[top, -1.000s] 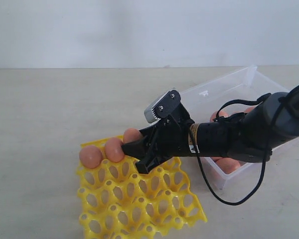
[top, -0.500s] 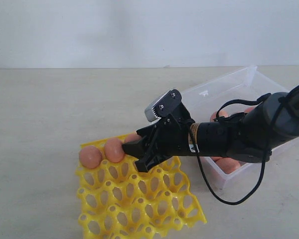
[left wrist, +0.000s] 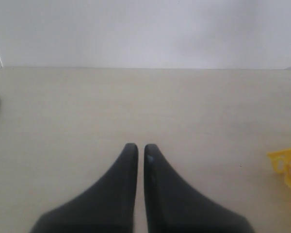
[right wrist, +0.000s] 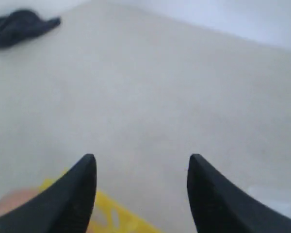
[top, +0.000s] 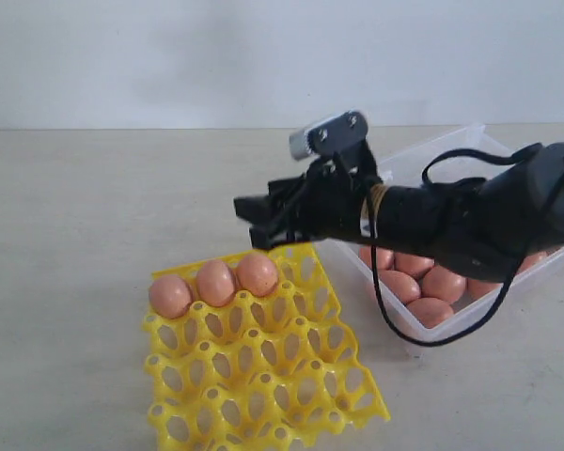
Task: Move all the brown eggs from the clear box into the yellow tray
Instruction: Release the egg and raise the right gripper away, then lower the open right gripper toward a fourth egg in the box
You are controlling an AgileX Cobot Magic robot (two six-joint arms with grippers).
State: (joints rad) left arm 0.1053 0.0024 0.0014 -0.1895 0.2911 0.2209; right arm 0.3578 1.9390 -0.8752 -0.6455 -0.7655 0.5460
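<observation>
status. the right gripper [top: 254, 209] hangs above the far edge of the yellow tray [top: 263, 362], jaws wide apart with nothing between them. the left gripper [left wrist: 137, 148] is closed to a thin slit, empty, over bare table [left wrist: 63, 107] and well apart from the tray. 3 brown eggs [top: 215, 282] sit side by side in the tray's far row. the rest lie in the clear box [top: 470, 143], just beside the tray's far right corner.

hazards, judged from this position:
1. the tray looks light and sits askew. a fingertip catching one of its pegs on the way back could drag it and roll the 3 seated eggs out.
2. the cable [top: 430, 344] loops low over the box wall nearest the tray. arm travel could hook it on that wall and shift the box.
3. the eggs in the box lie touching. closing on 1 could push its neighbours or crack a shell if the jaws land off-centre.

view differences. only the exterior view shows the whole box, its eggs and the row of 3. the right wrist view confirms the empty gap but is blurred, showing a tray edge, 1 egg and a corner of the box. both wrist views show the left gripper.
</observation>
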